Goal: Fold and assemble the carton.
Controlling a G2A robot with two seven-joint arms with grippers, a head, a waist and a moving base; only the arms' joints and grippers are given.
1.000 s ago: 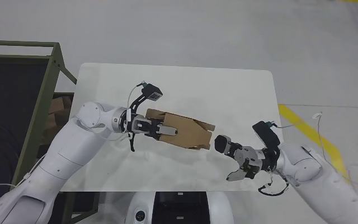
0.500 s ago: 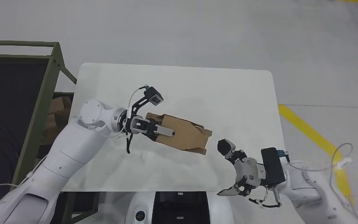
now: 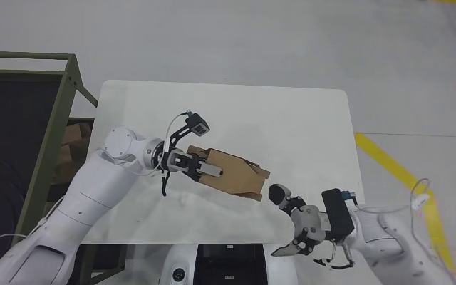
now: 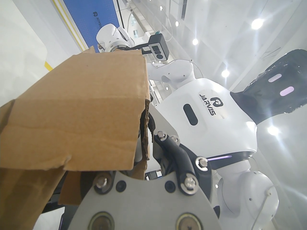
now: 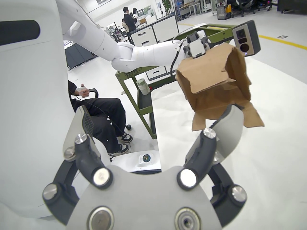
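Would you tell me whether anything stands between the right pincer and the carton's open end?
Nothing visible does. The right pincer sits open just off the flapped end of the carton, with bare table between them; the left pincer holds the opposite end.

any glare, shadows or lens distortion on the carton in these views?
Top view: flat, even light; the carton casts no hard shadow on the table, and there is no glare. Left wrist view: ceiling lights flare into starbursts beside the carton, whose near face is evenly lit. Right wrist view: wide-angle stretch toward the edges; the carton's open end is shaded inside.
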